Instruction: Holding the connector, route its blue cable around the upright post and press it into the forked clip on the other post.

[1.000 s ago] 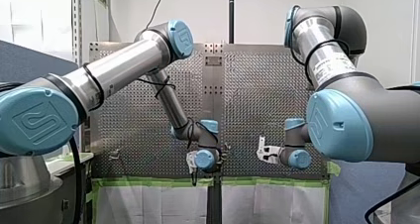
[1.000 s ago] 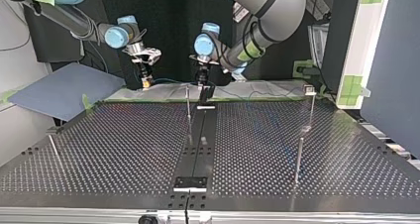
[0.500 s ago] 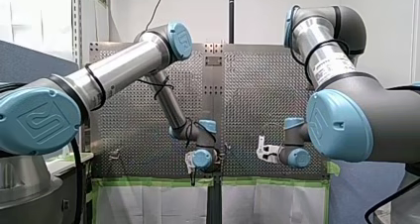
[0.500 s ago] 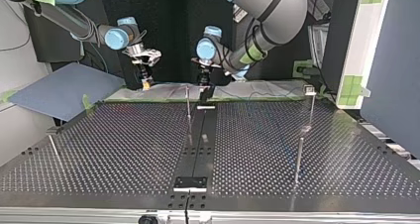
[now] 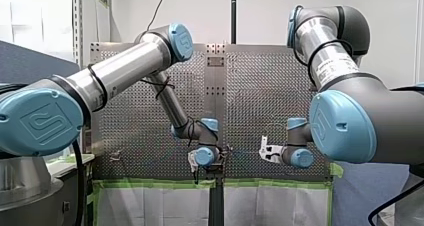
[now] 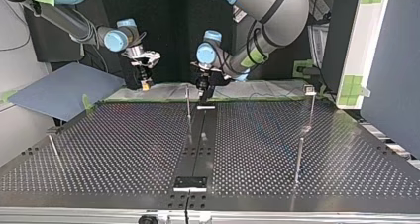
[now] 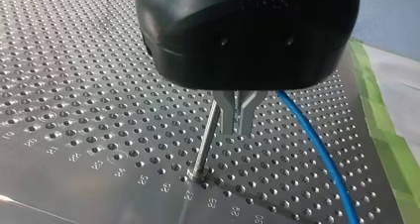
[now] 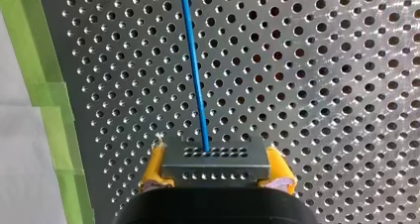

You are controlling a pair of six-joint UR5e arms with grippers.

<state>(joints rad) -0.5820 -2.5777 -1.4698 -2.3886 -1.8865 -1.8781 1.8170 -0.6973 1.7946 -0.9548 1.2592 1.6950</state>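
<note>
At the front view's left, the forked clip (image 6: 309, 89), as I take the small head on that thin post to be, stands well apart from both arms near the worktop's (image 6: 124, 144) edge. So I judge the step in hand to be the wrap around the upright post (image 7: 204, 143), not the clipping. Next along, my left tool (image 7: 237, 130) hangs just beside that post. Its metal fingers are drawn together, with nothing that I can see pinched between them. The blue cable (image 7: 317, 147) passes on the tool's other side, away from the post, and runs toward the green tape (image 7: 379, 120). Further right, my right tool (image 8: 216, 170) is closed on the connector (image 8: 216, 157), with a yellow pad (image 8: 152, 167) pressed to each end of the grey block. The cable leaves the block's face in a straight line over the perforations. To do this well I would carry the connector in a wide sweep past the post, low enough that the cable meets the shaft and not its tip. I would hold a light, even tension, so the line neither sags nor bends the thin rod. The left tool appears to sit between cable and post, so I would clear it before sweeping. I would also avoid twisting the right wrist, lest the cable kink where it leaves the connector.
</note>
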